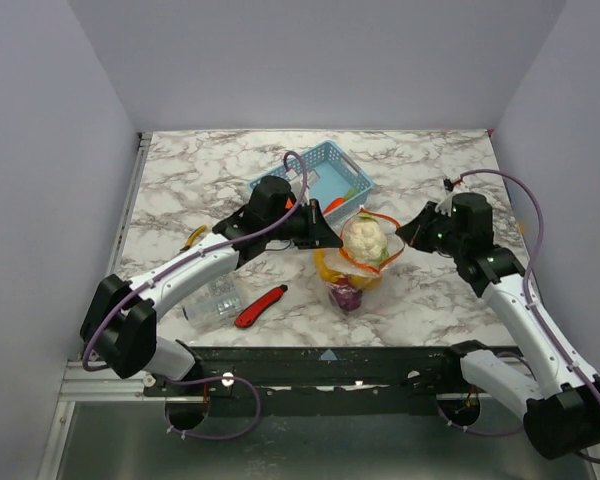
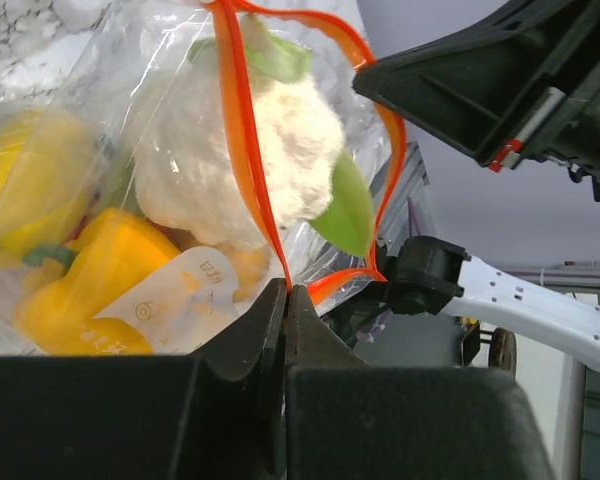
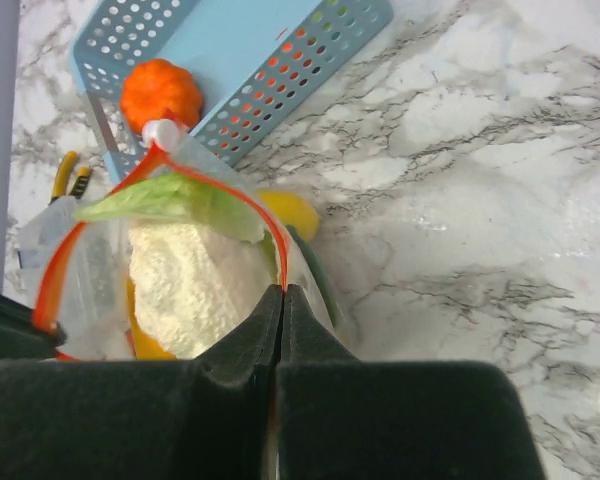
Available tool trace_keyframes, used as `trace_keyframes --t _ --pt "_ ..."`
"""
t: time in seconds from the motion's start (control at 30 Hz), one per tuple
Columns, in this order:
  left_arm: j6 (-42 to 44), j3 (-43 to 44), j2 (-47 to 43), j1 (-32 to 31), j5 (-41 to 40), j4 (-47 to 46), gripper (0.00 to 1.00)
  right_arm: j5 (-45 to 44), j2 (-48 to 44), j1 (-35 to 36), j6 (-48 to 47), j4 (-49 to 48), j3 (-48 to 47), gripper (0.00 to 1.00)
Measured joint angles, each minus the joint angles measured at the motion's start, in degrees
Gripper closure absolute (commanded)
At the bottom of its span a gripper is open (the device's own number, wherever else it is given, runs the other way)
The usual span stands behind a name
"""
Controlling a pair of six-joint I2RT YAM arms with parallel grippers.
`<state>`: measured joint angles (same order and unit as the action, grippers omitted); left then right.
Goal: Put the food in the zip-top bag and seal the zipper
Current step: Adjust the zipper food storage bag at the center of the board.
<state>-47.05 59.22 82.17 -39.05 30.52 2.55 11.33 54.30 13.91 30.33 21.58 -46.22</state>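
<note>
The clear zip-top bag [image 1: 360,272] lies at mid-table with its mouth open and its orange-red zipper [image 2: 242,130] forming a loop. Inside it are food pieces: a white cauliflower [image 1: 365,240] with green leaves, a yellow pepper [image 2: 100,270] and a purple piece [image 1: 346,297]. My left gripper [image 2: 286,290] is shut on the zipper at the mouth's left end. At the right end of the mouth, my right gripper [image 3: 282,292] is shut on the zipper [image 3: 48,280]. An orange food piece [image 3: 161,93] sits in the blue basket.
The blue lattice basket [image 1: 310,180] stands just behind the bag. A red utility knife [image 1: 261,306] and a clear ridged box [image 1: 215,298] lie front left, under my left arm. A yellow-handled tool [image 1: 194,237] lies at the left.
</note>
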Motion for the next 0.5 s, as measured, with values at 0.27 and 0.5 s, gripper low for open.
trace_keyframes --t 0.27,0.5 --pt "1.7 6.9 -8.0 -0.1 -0.6 5.4 1.0 0.2 -3.2 0.0 -1.9 4.9 -8.7 1.0" --pt "1.5 5.1 -10.0 0.6 -1.9 4.9 1.0 0.2 -4.9 0.0 -1.4 0.2 -4.0 1.0"
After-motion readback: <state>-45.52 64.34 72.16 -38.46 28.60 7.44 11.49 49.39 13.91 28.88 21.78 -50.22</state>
